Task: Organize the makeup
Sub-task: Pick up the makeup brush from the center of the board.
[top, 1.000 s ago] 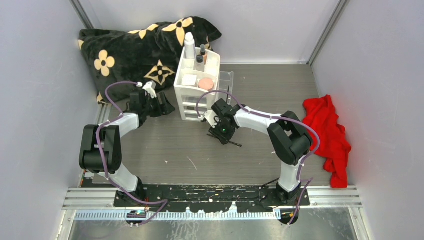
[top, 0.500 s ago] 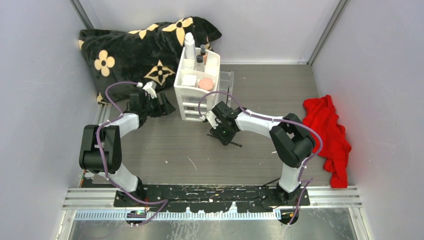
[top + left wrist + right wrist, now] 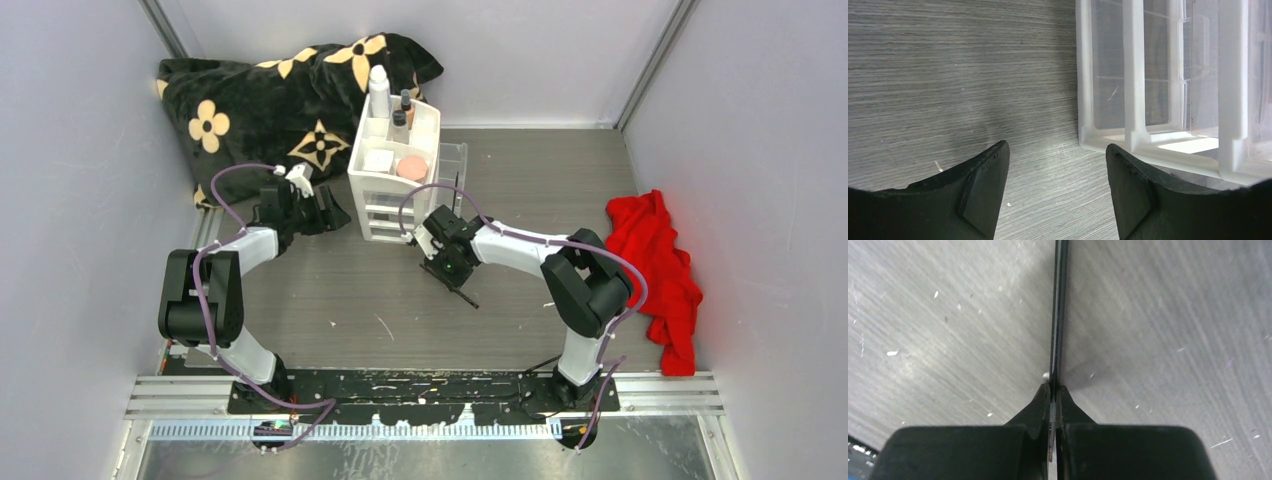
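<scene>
Pinching is the word for your right gripper (image 3: 1054, 390). Its fingers are pressed together on the thin black pencil (image 3: 1058, 315), held near its middle, and the shaft runs out on both sides of them low over the grey wood-grain table (image 3: 350, 300). I cannot tell whether the far tip touches the surface. (First spotter)

Agreed, you have that one. Your left gripper (image 3: 1055, 165) has its fingers spread wide with nothing between them. It sits low over the table, just beside a bottom corner of the white plastic drawer unit (image 3: 1135, 75). (Second spotter)

As for how far along you are, most of the set looks put away. From above, the tall white bottle (image 3: 379, 92) and the tan dark-capped bottle (image 3: 400, 122) stand in the unit's back compartments. The white square box (image 3: 378, 160) and the pink octagonal compact (image 3: 411, 166) lie in the front ones. (First spotter)

So what is left, as I judge it, is the pencil in your right gripper, which is out in front of the unit and not yet in any slot. I see no other loose cosmetic from above, and I cannot make out any tubes. Small pieces could be hidden by your arms. (Second spotter)

The red cloth (image 3: 655, 265) at the right and the black flower-patterned blanket (image 3: 270, 100) behind the unit are not yours to sort. Carrying the pencil to the unit looks like your next step. (First spotter)
</scene>
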Robot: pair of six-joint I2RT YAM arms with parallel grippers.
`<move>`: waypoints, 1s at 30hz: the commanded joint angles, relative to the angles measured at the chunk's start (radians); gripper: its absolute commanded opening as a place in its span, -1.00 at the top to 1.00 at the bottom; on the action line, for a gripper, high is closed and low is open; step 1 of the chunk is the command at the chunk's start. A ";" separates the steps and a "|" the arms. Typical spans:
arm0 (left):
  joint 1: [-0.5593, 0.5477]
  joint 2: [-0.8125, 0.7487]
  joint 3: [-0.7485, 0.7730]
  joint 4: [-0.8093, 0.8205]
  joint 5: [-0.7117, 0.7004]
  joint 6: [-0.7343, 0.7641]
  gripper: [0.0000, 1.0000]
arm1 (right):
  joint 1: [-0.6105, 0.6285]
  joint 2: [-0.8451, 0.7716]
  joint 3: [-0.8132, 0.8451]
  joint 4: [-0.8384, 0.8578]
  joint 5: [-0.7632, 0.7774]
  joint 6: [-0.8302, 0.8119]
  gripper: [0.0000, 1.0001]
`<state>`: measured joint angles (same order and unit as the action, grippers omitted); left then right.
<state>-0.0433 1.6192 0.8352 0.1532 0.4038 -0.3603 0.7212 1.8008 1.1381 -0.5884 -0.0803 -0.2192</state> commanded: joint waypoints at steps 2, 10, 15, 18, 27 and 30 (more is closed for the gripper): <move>0.008 -0.020 0.003 0.050 0.013 -0.005 -0.41 | 0.029 -0.142 -0.015 -0.070 -0.012 0.102 0.97; 0.008 -0.018 0.005 0.052 0.017 -0.008 -0.42 | 0.036 -0.270 -0.008 -0.127 0.015 0.226 0.98; 0.007 -0.020 0.005 0.052 0.019 -0.009 -0.42 | 0.043 -0.356 -0.012 -0.168 0.010 0.269 0.98; 0.008 -0.018 0.006 0.051 0.020 -0.009 -0.42 | 0.042 -0.406 0.008 -0.199 0.022 0.297 0.98; 0.008 -0.032 0.001 0.051 0.019 -0.009 -0.42 | 0.038 -0.462 0.170 -0.209 0.163 0.391 0.98; 0.009 -0.034 -0.001 0.052 0.022 -0.011 -0.42 | 0.025 -0.460 0.224 -0.187 0.221 0.400 0.98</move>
<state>-0.0425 1.6192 0.8352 0.1539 0.4049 -0.3637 0.7570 1.3804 1.2625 -0.8177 0.0380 0.1349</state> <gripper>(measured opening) 0.710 0.058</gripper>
